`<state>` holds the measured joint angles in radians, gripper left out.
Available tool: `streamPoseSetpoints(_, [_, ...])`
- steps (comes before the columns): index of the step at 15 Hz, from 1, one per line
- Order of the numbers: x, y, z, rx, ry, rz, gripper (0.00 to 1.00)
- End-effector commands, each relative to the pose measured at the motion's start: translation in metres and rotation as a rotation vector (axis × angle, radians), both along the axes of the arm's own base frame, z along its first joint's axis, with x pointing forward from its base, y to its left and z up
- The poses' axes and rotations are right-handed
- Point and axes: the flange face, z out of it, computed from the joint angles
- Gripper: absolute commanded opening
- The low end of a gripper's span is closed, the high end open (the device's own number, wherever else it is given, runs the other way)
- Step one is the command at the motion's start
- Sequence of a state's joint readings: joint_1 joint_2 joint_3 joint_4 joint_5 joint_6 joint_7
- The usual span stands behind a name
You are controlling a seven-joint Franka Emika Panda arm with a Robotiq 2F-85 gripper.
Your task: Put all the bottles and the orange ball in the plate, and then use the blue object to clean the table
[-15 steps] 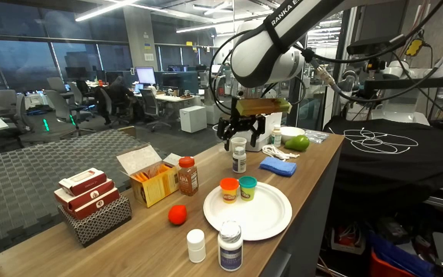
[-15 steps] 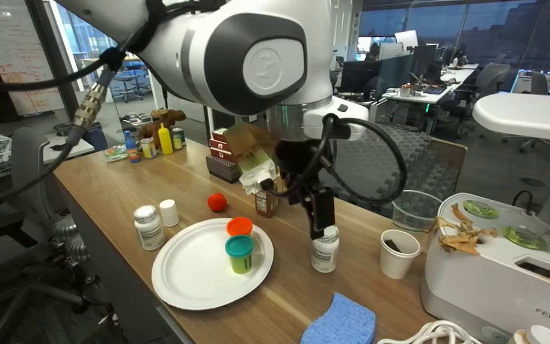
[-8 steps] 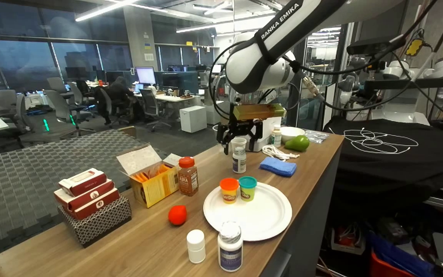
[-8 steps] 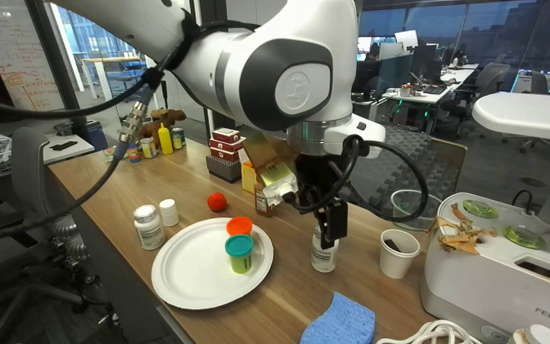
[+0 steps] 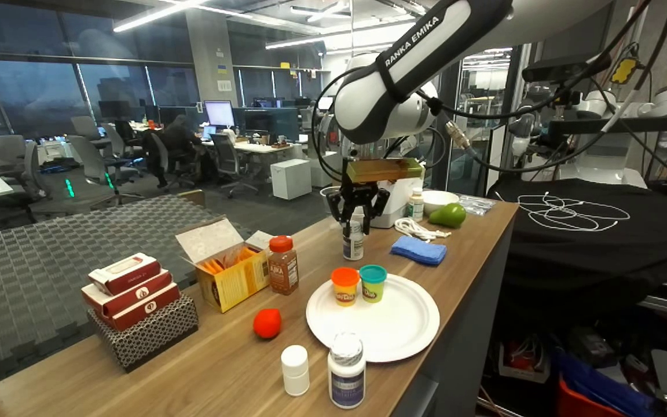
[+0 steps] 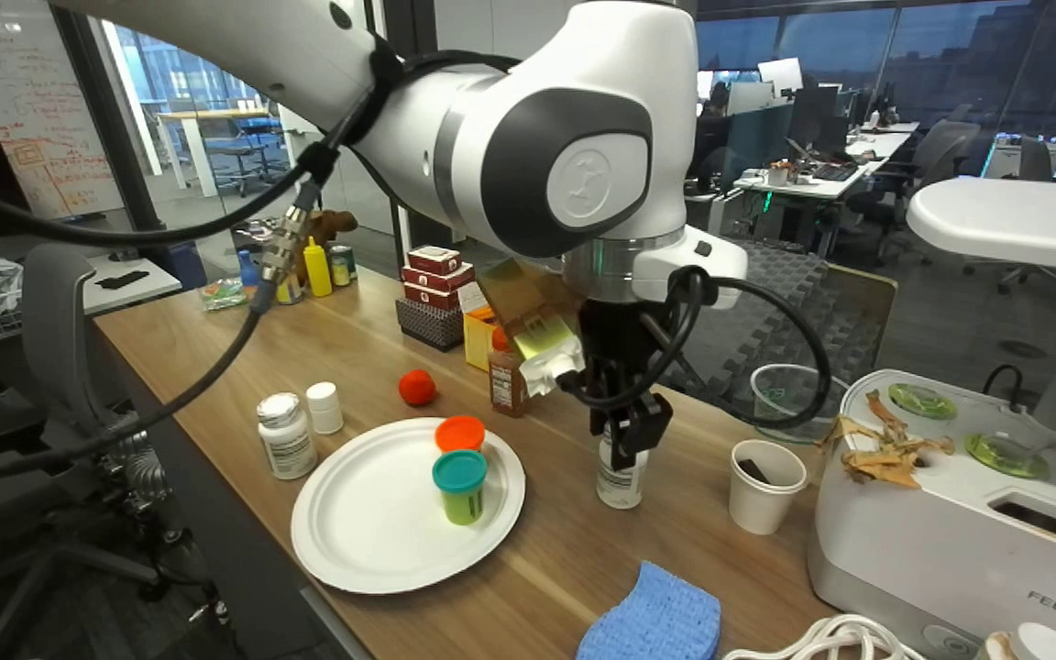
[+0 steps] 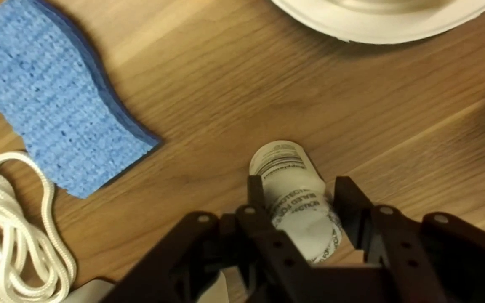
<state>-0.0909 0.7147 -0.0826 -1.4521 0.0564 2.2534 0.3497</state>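
Note:
My gripper (image 7: 303,192) has its two fingers around the cap and shoulder of a white bottle (image 7: 282,162) that stands on the table. Both pads appear to meet it, though the contact on one side is hard to make out. In an exterior view, a dark-blue-labelled bottle (image 5: 347,379) and a smaller white bottle (image 5: 296,370) stand at the near end. A red-capped brown bottle (image 5: 283,275) is beside a yellow box. The orange ball (image 5: 267,323) rests left of the white plate (image 5: 403,324). The blue object (image 7: 57,97), a sponge, lies near the held bottle.
Two tubs, one orange-lidded (image 5: 345,286) and one teal-lidded (image 5: 373,284), occupy the plate. A paper cup (image 6: 766,486), a white appliance (image 6: 968,532) and a coiled white cord (image 7: 15,227) are near the gripper. Red boxes (image 5: 136,295) are stacked farther along.
The gripper has come down over the white bottle and its fingers have drawn together around it. The bottle has shifted slightly, leftward in an exterior view. Everything else stands where it was.

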Motion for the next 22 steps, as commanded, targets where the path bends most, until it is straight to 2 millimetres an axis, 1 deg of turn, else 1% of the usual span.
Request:
streamPoseSetpoints(1, [-0.001,-0.005,0.009,-0.018,0.001,-0.006,0.21])
streamPoseSetpoints(2, [-0.003,-0.006,0.012,-0.018,0.000,-0.008,0.18])
streamPoseSetpoints(5, [-0.017,-0.012,0.021,-0.020,-0.002,-0.020,0.18])
streamPoseSetpoints(7, [-0.030,-0.015,0.028,-0.025,0.001,-0.025,0.18])
streamPoseSetpoints(9, [-0.051,-0.016,0.038,-0.032,0.008,-0.034,0.18])
streamPoseSetpoints(10, [-0.066,-0.015,0.042,-0.024,0.017,-0.032,0.18])
streamPoseSetpoints(13, [-0.103,-0.003,0.058,0.007,0.038,-0.021,0.18])
streamPoseSetpoints(15, [-0.128,0.013,0.067,0.022,0.037,0.011,0.18])
streamPoseSetpoints(17, [-0.152,0.037,0.078,0.020,0.026,0.065,0.18])
streamPoseSetpoints(19, [-0.178,0.066,0.084,0.014,0.028,0.108,0.18])
streamPoseSetpoints(22, [-0.215,0.114,0.086,0.012,0.047,0.178,0.18])
